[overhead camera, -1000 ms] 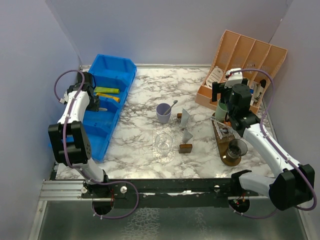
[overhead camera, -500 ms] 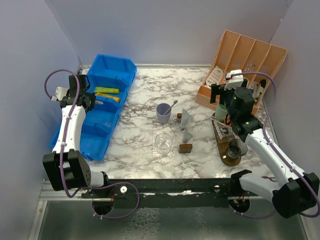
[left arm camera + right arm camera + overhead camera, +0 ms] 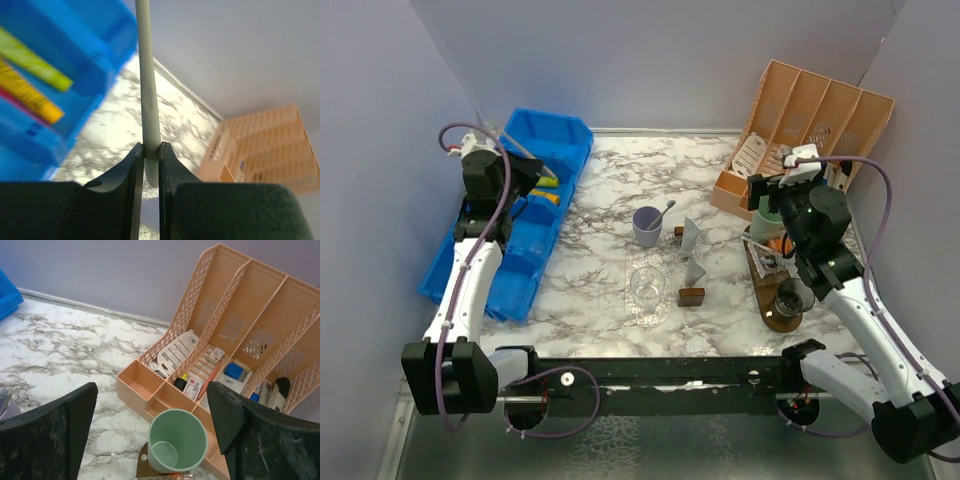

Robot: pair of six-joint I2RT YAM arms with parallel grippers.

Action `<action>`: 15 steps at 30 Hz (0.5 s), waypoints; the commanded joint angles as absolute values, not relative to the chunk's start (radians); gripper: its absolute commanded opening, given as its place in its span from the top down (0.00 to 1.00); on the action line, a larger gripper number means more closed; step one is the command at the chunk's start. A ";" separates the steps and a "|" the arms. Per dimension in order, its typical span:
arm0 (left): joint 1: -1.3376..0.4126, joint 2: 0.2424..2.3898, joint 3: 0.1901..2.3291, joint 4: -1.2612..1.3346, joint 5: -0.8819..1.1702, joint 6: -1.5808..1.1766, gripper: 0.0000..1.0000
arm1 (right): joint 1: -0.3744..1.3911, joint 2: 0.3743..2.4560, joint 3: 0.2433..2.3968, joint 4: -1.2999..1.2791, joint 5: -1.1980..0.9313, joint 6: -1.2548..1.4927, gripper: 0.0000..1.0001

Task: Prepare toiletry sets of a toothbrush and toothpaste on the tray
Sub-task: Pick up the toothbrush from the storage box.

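L tool (image 3: 148,150) is pressed together on a thin toothbrush (image 3: 147,75). It is a pale grey-white stick, plain and straight, pinched low on its shaft. It runs up from the tips and out of the top of the L wrist view, so its head isn't visible. In the top view the L tool (image 3: 525,172) is over the far part of the blue bin (image 3: 535,250).

Left of the tool's tips in the wrist view, 2 small tubes lie side by side in the bin. The green tube (image 3: 32,60) is farther and the yellow-orange tube (image 3: 30,95) is nearer. A red strip shows just under them, too blurred to name.

R tool (image 3: 151,400) is spread wide w/ nothing btwn its fingers. It hangs above the mint green cup (image 3: 177,445), which stands upright, just nearer than the tips. The cup's inside looks bare. The cup sits at the far end of the brown wooden tray (image 3: 782,320), just in front of the peach organizer (image 3: 240,315).

Nearer on the tray is the smoky dark cup (image 3: 794,297). A clear item sits btwn the 2 cups, too small to name.

The lilac cup (image 3: 647,226) and clear cup (image 3: 646,285) stand on the marble tabletop (image 3: 590,270). They are btwn the 2 tools and well apart from both. A thin grey handle (image 3: 663,210) leans out of the lilac cup.
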State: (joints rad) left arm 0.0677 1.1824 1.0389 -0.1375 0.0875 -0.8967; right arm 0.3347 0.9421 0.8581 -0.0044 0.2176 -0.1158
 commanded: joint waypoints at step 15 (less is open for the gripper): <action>-0.435 0.905 0.712 0.491 0.513 -0.396 1.00 | 0.368 0.241 0.731 -0.293 -0.103 -0.157 0.09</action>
